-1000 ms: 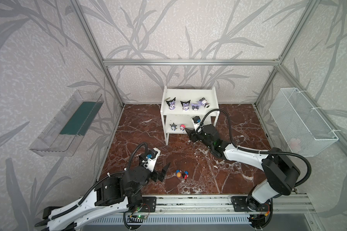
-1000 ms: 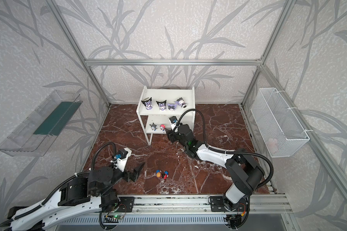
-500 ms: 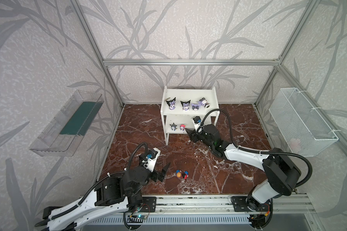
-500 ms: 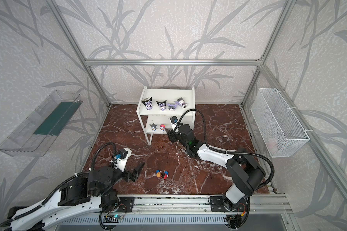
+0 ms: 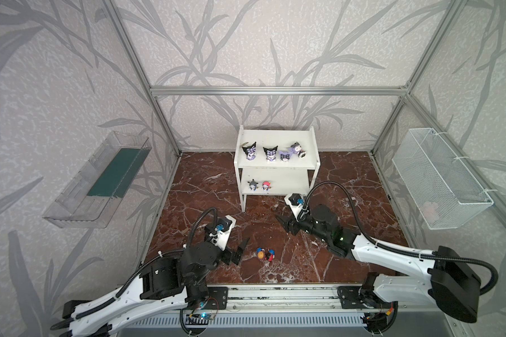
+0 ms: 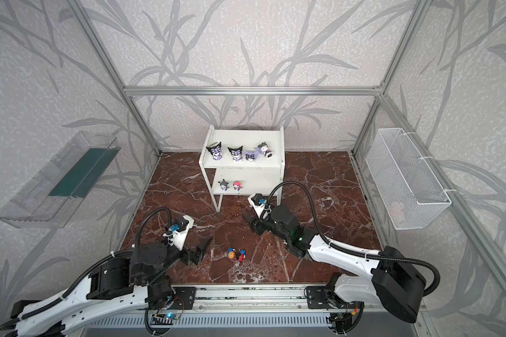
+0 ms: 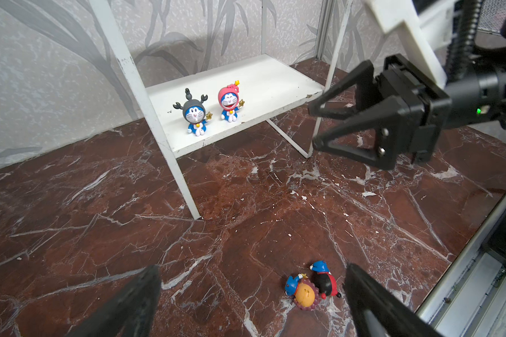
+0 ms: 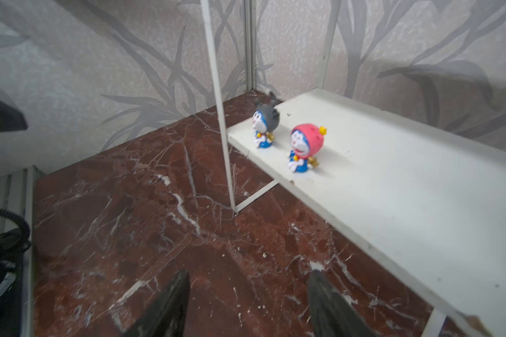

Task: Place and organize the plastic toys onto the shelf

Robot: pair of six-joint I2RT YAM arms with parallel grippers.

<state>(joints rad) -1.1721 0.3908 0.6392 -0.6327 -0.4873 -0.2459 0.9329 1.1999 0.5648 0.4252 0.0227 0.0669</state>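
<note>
Left gripper (image 5: 243, 247) is wide open and empty at the desk's (image 5: 199, 186) 7 o'clock. At its 3 o'clock, the orange-headed toy (image 5: 260, 254) and black-red toy (image 5: 271, 255) lie touching. At the desk's 12 o'clock, the shelf (image 5: 275, 137) carries four pointed-eared toys (image 5: 270, 153) on top, with the grey toy (image 5: 252, 184) and pink toy (image 5: 265, 185) below. Right gripper (image 5: 284, 224), jaws parted and empty, is at the shelf's 5 o'clock.

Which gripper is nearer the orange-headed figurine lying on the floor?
Left. The left gripper hangs open high above the table, left of the orange-headed figurine in both top views; the right gripper hangs farther back, toward the shelf.
</note>
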